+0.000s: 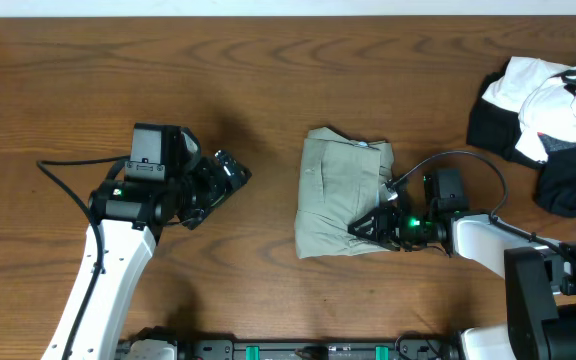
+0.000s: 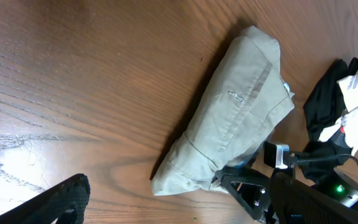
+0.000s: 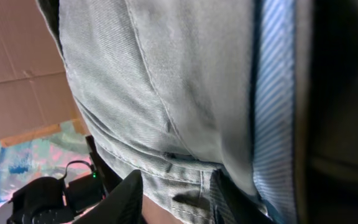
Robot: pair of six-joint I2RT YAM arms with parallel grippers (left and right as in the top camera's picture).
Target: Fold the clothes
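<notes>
The right arm (image 1: 488, 240) comes in low from the near right corner, its forearm lying almost flat along the table (image 1: 268, 80). The right pincer (image 1: 370, 226) sits at the near right corner of the khaki garment (image 1: 340, 188). In the wrist view, cloth fills nearly everything ahead of this pincer. A stitched hem runs across between its two dark fingers (image 3: 124, 200). The jaws stand partly apart, but I cannot tell whether they pinch the cloth or only sit around it. A blue-striped strip (image 3: 275, 93) runs along the cloth on one side.

The garment lies as a compact folded bundle. It stretches away from the right pincer toward the far side of the table and toward the other arm. Its long edges are roughly straight and its far end is lumpy.

The left arm (image 1: 118, 230) rises from the near left edge with its wrist bent. The left pincer (image 1: 230, 178) is released, jaws wide with nothing in them, and is held over bare wood. A band of bare wood lies between this pincer and the garment's nearest edge, and more wood runs beyond both pincers to the far edge.

A heap of black and white clothes (image 1: 553, 110) lies to the far right of the right pincer, well apart from the garment.
</notes>
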